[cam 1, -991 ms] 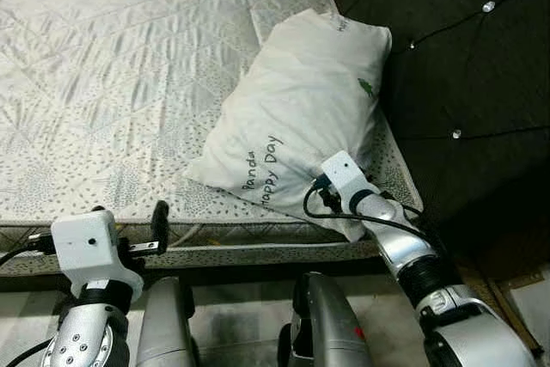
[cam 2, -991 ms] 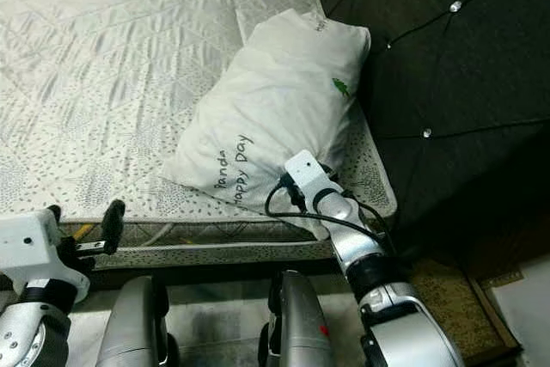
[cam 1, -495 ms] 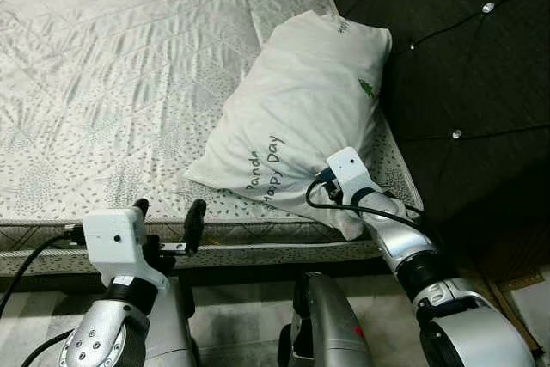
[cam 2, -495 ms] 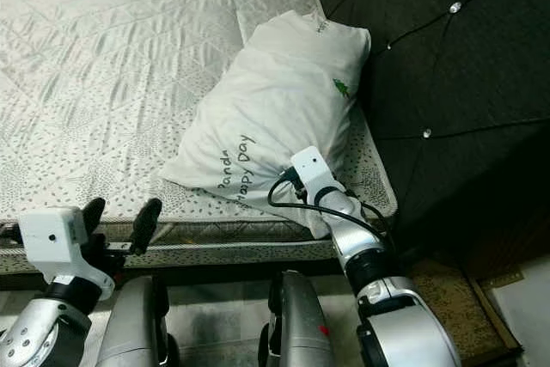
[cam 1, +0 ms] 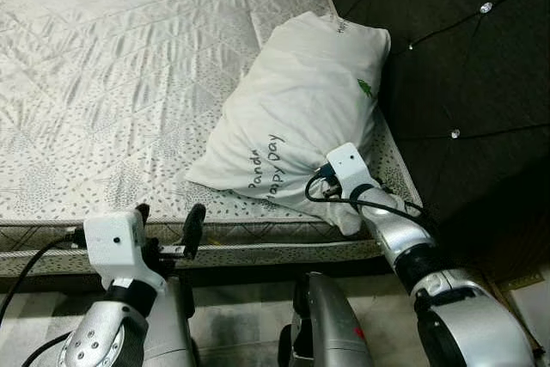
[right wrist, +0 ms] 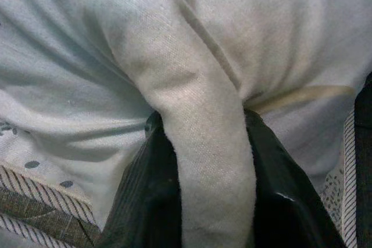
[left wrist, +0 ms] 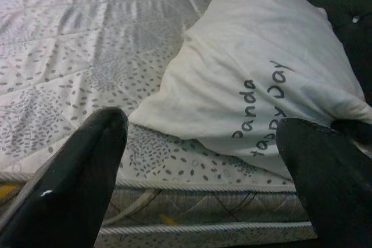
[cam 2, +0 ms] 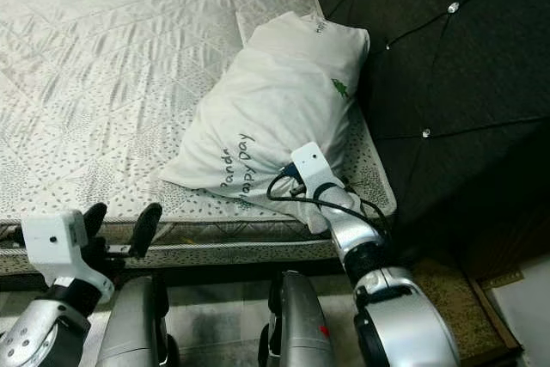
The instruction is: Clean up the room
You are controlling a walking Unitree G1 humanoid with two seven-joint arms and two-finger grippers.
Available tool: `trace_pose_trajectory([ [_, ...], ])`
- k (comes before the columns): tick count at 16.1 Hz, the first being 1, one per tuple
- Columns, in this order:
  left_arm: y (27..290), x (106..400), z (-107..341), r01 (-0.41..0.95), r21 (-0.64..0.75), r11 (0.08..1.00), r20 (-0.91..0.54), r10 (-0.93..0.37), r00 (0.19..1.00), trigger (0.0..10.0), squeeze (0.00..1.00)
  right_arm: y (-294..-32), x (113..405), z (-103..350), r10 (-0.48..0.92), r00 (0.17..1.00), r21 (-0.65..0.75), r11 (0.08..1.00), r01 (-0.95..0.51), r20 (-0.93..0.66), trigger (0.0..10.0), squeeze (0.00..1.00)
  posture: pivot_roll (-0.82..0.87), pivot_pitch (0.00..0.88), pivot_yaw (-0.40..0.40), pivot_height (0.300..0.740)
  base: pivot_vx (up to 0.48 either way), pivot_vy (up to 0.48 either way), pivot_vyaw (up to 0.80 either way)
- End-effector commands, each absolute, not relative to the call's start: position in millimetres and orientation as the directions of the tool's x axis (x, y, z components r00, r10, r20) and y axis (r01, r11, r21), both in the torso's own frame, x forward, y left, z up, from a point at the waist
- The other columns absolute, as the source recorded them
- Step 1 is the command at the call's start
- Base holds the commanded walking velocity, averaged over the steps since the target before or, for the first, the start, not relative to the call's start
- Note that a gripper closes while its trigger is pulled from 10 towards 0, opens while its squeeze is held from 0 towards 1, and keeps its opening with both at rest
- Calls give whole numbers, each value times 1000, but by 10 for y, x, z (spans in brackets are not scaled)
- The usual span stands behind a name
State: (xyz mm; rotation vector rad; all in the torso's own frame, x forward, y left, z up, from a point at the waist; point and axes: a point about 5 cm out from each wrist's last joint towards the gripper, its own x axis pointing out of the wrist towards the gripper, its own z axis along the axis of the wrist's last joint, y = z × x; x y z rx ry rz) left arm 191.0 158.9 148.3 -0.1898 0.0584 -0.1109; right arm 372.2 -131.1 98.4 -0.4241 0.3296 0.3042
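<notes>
Pillow (cam 1: 301, 109), white, printed "Panda Happy Day" with a small green emblem, lies at the bed's (cam 1: 112, 83) near corner beside the dark tufted headboard (cam 1: 464, 66). Right gripper (right wrist: 200, 201) pinches a fold of its lower corner, at the mattress edge. Left gripper (cam 1: 168, 223) hovers before the bed's edge, jaws wide, empty.
</notes>
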Motion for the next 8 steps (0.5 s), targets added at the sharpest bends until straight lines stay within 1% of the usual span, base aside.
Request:
trace_pose_trajectory([
  [1,1589,1907,1438,95,-194,976,-76,-112,991,10000,0,-1404,3773,1058,196,912,-366,869,-332,-360,0,0,74,143,-130,579,0,0,0],
  [2,1589,1907,1438,95,-194,976,-76,-112,991,10000,0,-1404,3773,1058,196,912,-366,869,-332,-360,0,0,74,143,-130,579,0,0,0],
  [3,1602,1926,1438,90,-191,978,-74,-105,992,10000,0,-1566,3893,1276,150,937,-413,867,-278,-315,0,0,71,142,-129,579,0,0,0],
  [4,1609,1937,1436,85,-188,978,-73,-100,992,10000,0,-1661,3961,1428,122,952,-440,865,-241,-282,0,0,69,141,-129,579,0,0,0],
  [5,1610,1941,1436,85,-188,979,-72,-100,992,10000,0,-1684,3978,1470,114,955,-450,863,-232,-273,0,0,69,141,-129,579,0,0,0],
  [7,1619,1971,1438,77,-180,981,-69,-91,993,10000,0,-1797,4086,1778,78,976,-485,858,-170,-204,0,0,66,137,-129,579,0,0,0],
  [8,1621,1975,1439,75,-179,981,-68,-88,994,10000,0,-1809,4101,1828,73,978,-490,857,-161,-193,0,0,66,137,-129,579,0,0,0],
])
